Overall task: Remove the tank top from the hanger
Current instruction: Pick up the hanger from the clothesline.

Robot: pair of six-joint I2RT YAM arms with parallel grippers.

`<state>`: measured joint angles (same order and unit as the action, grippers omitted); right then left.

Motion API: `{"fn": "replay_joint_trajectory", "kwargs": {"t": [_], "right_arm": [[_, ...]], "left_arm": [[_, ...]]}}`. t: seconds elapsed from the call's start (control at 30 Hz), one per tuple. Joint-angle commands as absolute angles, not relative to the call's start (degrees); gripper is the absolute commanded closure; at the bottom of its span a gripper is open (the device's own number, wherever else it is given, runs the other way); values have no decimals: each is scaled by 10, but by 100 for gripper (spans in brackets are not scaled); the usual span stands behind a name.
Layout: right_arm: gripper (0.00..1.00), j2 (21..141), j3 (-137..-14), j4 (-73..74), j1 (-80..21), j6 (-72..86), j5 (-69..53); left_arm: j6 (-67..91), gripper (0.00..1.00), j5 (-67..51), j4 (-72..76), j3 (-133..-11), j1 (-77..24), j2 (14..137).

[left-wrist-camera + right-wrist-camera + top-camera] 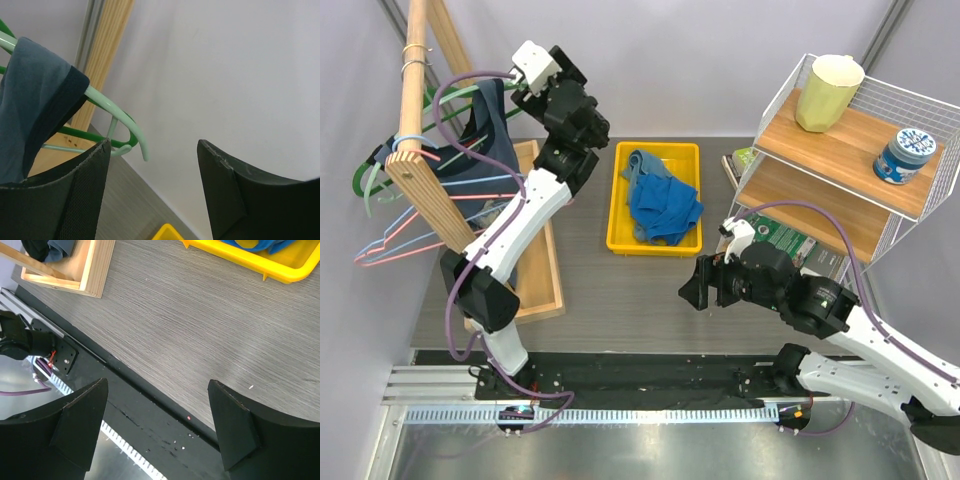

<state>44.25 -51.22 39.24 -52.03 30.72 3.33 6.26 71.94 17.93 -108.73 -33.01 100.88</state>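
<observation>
A dark blue tank top point(485, 135) hangs on a mint-green hanger point(470, 93) from the wooden rack at the left. In the left wrist view the tank top's strap point(35, 100) drapes over the mint hanger's arm point(112, 107), whose end curves down. My left gripper point(512, 88) is raised just right of the hanger's end, open and empty; its fingers point(85, 190) frame the hanger tip. My right gripper point(692, 285) is open and empty, well above the table near its front edge point(155, 390).
A wooden rack point(415, 150) holds several coloured hangers point(390, 235). A wooden tray point(542, 260) lies below it. A yellow bin point(620, 215) holds blue clothes point(662, 200). A wire shelf point(850, 150) at right carries a yellow cup point(828, 92) and a blue tin point(907, 153).
</observation>
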Motion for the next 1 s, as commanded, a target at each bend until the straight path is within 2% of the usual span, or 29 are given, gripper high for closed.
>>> {"fn": "replay_joint_trajectory", "kwargs": {"t": [0.0,0.27,0.97], "right_arm": [[14,430,-526,367,-523,338,40],[14,447,-533,358,-523,329,41],[13,437,-530,340,-523,309,20]], "left_arm": [[119,32,733,245,-1084,-311,1001],[121,35,770,328,-1034,-294,985],[167,42,742,330,-1058,-250,1015]]}}
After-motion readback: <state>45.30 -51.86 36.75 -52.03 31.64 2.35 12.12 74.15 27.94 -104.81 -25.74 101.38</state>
